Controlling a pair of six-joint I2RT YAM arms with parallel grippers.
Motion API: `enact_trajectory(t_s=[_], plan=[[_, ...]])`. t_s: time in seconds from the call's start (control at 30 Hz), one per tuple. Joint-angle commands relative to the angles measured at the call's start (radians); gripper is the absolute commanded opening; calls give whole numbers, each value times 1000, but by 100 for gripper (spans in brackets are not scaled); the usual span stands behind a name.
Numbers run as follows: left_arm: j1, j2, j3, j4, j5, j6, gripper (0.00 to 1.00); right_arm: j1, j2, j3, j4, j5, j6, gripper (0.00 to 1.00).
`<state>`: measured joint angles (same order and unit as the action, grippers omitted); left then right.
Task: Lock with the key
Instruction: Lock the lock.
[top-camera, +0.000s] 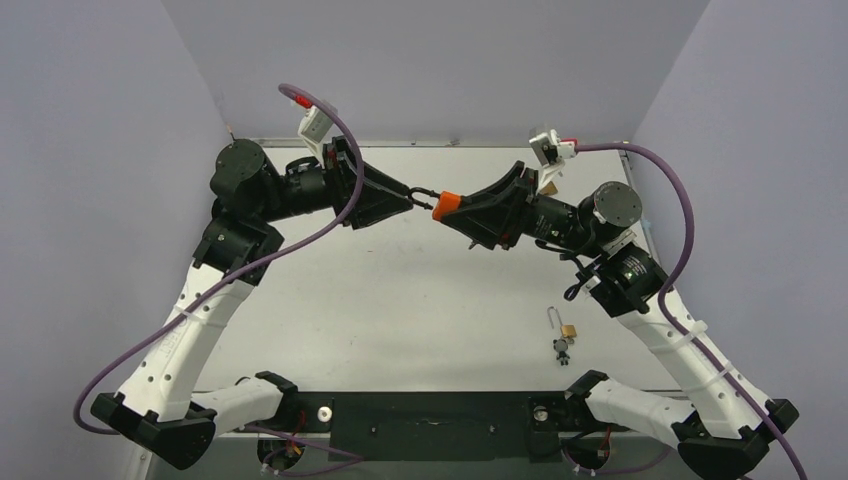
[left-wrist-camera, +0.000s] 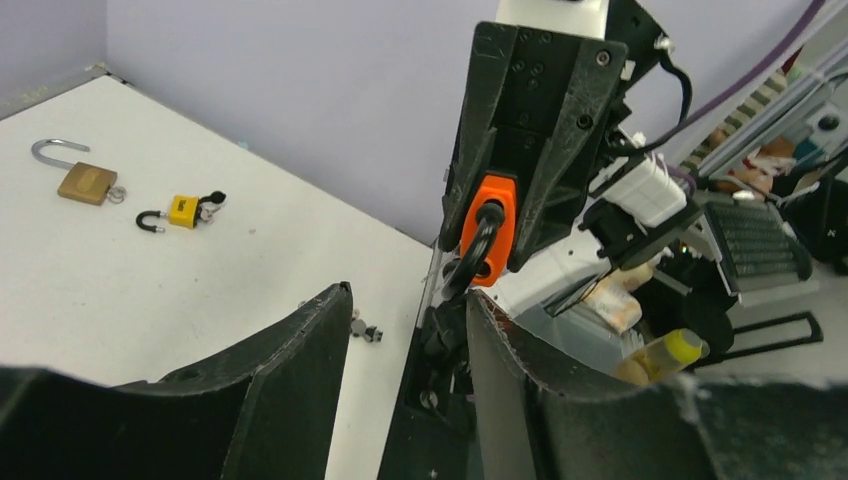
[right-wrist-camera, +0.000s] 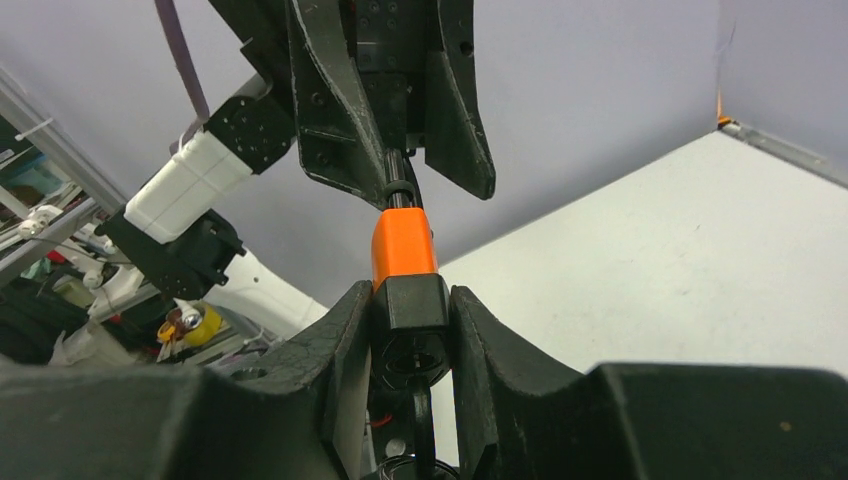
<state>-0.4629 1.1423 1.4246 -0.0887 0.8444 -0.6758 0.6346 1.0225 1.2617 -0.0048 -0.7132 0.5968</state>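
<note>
With the right gripper (top-camera: 449, 205) clamped on the lock (right-wrist-camera: 403, 245) in the air above the bench's far middle, the left gripper (top-camera: 418, 198), fingers apart around the shackle (left-wrist-camera: 478, 245), should probably close squarely and push straight along the lock's axis.

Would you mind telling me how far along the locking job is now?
Done: the orange padlock is off the table, clamped in the right gripper. In hand: the left gripper is at its black shackle; whether it grips is unclear. Left: no view shows the shackle pushed home or locked. The brass padlock and yellow padlock lie open on the table.
</note>
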Motion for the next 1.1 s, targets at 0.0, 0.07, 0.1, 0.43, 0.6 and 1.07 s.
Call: enact_trajectory(t_s=[0.0,0.07,0.1,0.43,0.6,1.07], plan=[[6,-40,33,-89,132,172,44,1,-49,-12,17,-29,24,0],[4,-44,18,-73,162,180,44,2,-52,-18,9,-31,20,0],[4,-44,12,-69,169,186,44,4,-52,-20,8,-32,23,0],[3,-30,-16,-60,174,208,43,15,-30,-9,-51,-31,8,0],[3,-17,-5,-85,145,239,43,19,-19,4,-70,-33,-2,0],[-11,15,18,-78,158,242,39,23,-19,10,-104,-22,-24,0]])
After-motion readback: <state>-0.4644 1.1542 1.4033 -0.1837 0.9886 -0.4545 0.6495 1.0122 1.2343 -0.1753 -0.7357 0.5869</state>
